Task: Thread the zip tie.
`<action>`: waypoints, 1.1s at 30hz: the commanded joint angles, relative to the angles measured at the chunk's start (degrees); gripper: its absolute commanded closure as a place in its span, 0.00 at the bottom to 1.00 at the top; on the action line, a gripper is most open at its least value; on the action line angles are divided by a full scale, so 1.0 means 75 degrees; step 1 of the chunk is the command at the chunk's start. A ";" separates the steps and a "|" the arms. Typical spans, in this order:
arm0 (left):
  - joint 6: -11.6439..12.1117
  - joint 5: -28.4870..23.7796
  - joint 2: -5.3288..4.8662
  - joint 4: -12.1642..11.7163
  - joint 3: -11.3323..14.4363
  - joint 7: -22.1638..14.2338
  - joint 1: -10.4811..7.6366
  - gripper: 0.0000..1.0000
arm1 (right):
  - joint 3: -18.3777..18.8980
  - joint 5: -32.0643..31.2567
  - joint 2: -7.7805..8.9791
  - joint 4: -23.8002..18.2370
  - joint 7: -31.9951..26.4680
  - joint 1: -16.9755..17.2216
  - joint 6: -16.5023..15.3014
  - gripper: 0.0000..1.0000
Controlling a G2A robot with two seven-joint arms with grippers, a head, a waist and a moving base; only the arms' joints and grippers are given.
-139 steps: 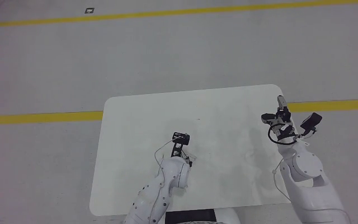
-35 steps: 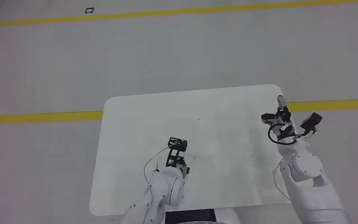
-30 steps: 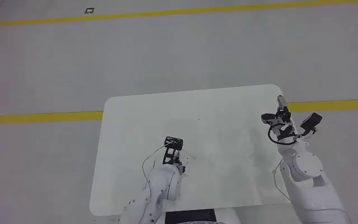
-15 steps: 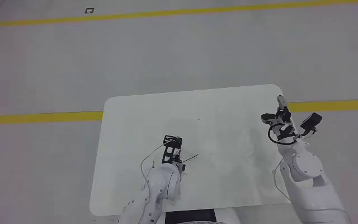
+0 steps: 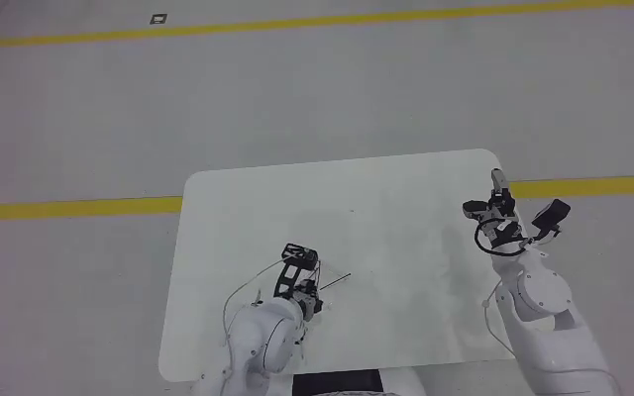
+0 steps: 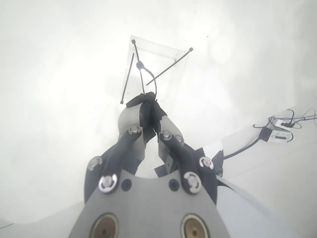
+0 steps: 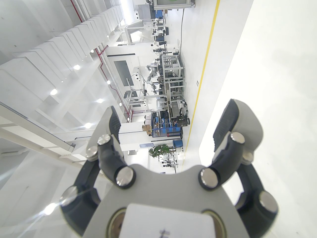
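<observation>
In the left wrist view my left gripper (image 6: 148, 100) is shut on a black zip tie (image 6: 141, 75), which is bent into a small loop just beyond the fingertips, its head above the loop. From above, that gripper (image 5: 305, 285) hangs over the near middle of the white table (image 5: 396, 198). Two loose black zip ties (image 6: 127, 77) (image 6: 171, 65) lie on a clear plastic sheet (image 6: 161, 53) right in front of it. One of them shows as a thin dark line (image 5: 337, 280) beside the gripper. My right gripper (image 5: 497, 188) (image 7: 171, 117) stands open and holds nothing at the table's right edge.
Off the table, cables and a small box (image 6: 277, 134) lie on the floor. A yellow floor line (image 5: 89, 208) runs behind the table. The table's far half is bare white surface.
The left arm has shifted left and back toward the table's near edge. A thin black tie now shows to the right of its gripper. The right arm has kept still.
</observation>
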State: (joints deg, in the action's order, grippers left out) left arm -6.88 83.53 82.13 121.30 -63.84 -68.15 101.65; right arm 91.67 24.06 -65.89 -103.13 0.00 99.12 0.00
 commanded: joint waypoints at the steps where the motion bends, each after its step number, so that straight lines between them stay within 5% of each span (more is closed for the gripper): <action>1: 0.0249 -0.0131 -0.0044 0.0065 -0.0157 0.0021 0.0076 1.00 | 0.0000 0.0000 0.0000 0.0000 0.0000 0.0000 0.0000 0.00; 5: 0.1147 -0.0625 -0.0156 0.0071 -0.0483 -0.0078 0.0093 1.00 | 0.0000 0.0000 0.0000 0.0000 0.0000 0.0000 0.0000 0.00; 15: 0.1151 -0.0654 -0.0157 0.0047 -0.0481 -0.0040 0.0090 1.00 | 0.0000 0.0000 0.0000 0.0000 0.0000 0.0000 0.0000 0.00; 18: 0.1441 -0.1512 -0.0192 -0.0175 -0.0758 -0.0166 -0.0061 1.00 | 0.0000 0.0000 0.0000 0.0000 0.0000 0.0000 0.0000 0.00; 23: 0.2615 -0.2496 -0.0377 -0.0095 -0.1508 -0.0721 -0.0065 1.00 | 0.0000 0.0000 0.0000 0.0000 0.0000 0.0000 0.0000 0.00; 27: 0.3444 -0.2629 -0.0531 -0.0043 -0.1951 -0.0873 0.0027 1.00 | 0.0000 0.0000 0.0000 0.0000 0.0000 0.0000 0.0000 0.00; 33: 0.3514 -0.3060 -0.0931 0.0010 -0.1839 -0.1129 -0.0161 1.00 | 0.0000 0.0000 0.0000 0.0000 0.0000 0.0000 0.0000 0.00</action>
State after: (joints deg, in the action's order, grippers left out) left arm 19.47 61.40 75.80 121.57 -77.85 -76.47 100.91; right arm 91.67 24.06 -65.89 -103.13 0.00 99.12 0.00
